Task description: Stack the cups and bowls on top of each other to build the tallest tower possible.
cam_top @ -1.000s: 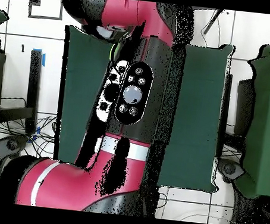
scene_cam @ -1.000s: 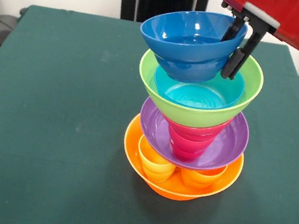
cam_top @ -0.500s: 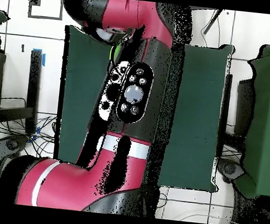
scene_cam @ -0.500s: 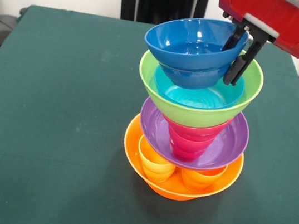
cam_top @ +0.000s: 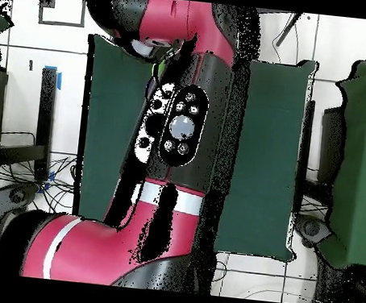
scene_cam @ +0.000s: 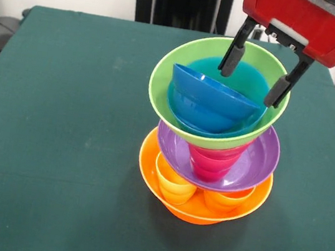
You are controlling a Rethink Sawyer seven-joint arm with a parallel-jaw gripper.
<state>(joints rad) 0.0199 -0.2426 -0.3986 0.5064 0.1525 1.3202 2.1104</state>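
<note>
Tower (scene_cam: 207,163) of bowls on green table (scene_cam: 57,147). Dark blue bowl (scene_cam: 212,102) tilted inside lime bowl (scene_cam: 160,90). Gripper (scene_cam: 255,71) above, spread wide, empty.

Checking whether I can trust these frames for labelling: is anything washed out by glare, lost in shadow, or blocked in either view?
Front view: even light, small highlights on the dark blue bowl, a soft shadow on the table beside the tower; open gripper sharp. Overhead view: the arm hides the tower entirely.

A tilted bowl (scene_cam: 212,100) lies inside the tower's (scene_cam: 210,144) top bowl (scene_cam: 161,80), beneath the spread tool (scene_cam: 259,68).
</note>
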